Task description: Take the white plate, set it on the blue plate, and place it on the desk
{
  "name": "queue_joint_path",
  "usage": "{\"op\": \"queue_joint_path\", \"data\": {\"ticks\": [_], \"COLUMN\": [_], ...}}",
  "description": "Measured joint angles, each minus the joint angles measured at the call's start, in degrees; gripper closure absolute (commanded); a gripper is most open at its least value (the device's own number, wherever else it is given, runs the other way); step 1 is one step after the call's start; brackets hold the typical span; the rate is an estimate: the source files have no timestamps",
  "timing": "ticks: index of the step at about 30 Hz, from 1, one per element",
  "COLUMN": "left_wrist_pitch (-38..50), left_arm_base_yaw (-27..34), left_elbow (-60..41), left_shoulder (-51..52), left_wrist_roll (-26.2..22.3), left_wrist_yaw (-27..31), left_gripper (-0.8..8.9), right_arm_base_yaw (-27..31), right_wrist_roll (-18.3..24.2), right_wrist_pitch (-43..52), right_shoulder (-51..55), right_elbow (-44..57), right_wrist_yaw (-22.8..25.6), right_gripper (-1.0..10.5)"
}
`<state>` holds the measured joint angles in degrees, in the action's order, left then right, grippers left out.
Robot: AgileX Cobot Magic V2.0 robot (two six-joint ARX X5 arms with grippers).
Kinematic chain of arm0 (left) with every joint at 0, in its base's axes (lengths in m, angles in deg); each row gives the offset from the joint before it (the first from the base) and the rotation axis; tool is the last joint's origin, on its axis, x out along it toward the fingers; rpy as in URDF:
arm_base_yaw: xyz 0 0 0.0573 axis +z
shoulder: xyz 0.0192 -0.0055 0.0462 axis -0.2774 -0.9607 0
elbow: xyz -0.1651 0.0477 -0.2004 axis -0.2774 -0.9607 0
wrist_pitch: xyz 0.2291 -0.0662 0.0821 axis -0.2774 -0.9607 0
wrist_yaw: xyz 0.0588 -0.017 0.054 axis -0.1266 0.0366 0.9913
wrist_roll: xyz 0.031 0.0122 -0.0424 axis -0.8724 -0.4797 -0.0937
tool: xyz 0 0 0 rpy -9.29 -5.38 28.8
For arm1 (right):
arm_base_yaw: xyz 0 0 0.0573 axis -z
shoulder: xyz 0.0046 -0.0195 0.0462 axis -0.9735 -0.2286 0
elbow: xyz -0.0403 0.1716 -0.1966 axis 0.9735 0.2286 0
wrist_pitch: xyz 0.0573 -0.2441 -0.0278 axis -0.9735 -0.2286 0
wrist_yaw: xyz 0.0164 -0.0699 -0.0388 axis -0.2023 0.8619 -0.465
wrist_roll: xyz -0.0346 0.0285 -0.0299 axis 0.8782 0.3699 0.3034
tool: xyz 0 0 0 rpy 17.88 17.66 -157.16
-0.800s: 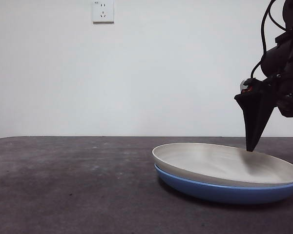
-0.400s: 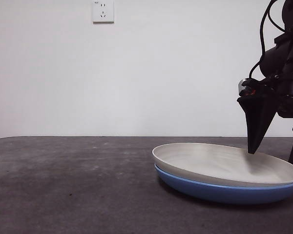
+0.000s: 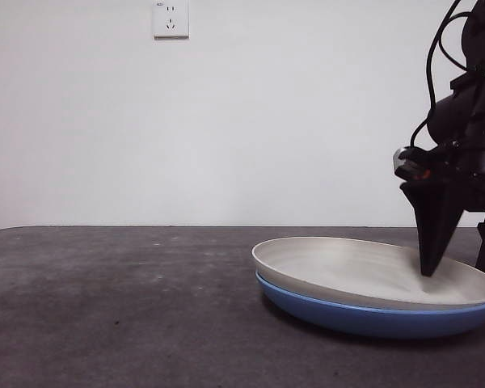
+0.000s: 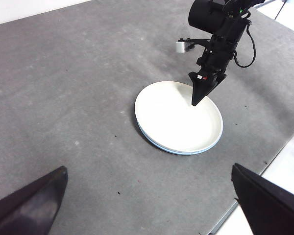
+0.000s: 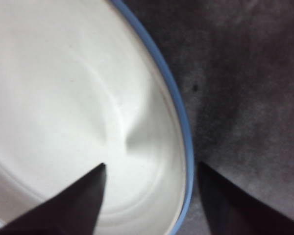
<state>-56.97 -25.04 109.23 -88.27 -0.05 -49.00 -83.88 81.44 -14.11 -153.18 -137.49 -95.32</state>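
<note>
The white plate (image 3: 364,271) lies nested on the blue plate (image 3: 372,319) on the desk (image 3: 105,307), right of centre. My right gripper (image 3: 459,271) is open and straddles the stack's right rim. One jaw reaches down inside the white plate and the other stands outside the rim. In the right wrist view the white plate (image 5: 63,98) and the blue plate's rim (image 5: 179,112) pass between the jaws of the right gripper (image 5: 151,165). My left gripper (image 4: 148,169) hangs open high over the desk, looking down on the white plate (image 4: 176,120) and the right gripper (image 4: 193,104).
A white wall with a socket (image 3: 170,18) stands behind the desk. The desk's edge (image 4: 264,161) runs close to the plates on the right arm's side. Bare desk surface (image 4: 63,88) stretches to the other side.
My right gripper has come down and shifted slightly right, and its inner jaw tip now sits low inside the white plate. The plates have not moved.
</note>
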Motion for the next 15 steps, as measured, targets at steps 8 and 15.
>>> {"op": "queue_joint_path", "data": {"ticks": [8,15], "left_wrist_pitch": [0.0,0.0], "left_arm_base_yaw": [0.0,0.0], "left_elbow": [0.0,0.0], "left_shoulder": [0.0,0.0], "left_wrist_roll": [0.0,0.0], "left_wrist_yaw": [0.0,0.0], "left_gripper": [2.41,2.41], "right_arm_base_yaw": [0.0,0.1], "right_wrist_roll": [0.0,0.0], "right_wrist_pitch": [-0.2,-0.2], "right_shoulder": [-1.0,-1.0], "right_elbow": [0.0,-0.1], "right_wrist_yaw": [-0.2,0.9], "right_gripper": [9.3,9.3]}}
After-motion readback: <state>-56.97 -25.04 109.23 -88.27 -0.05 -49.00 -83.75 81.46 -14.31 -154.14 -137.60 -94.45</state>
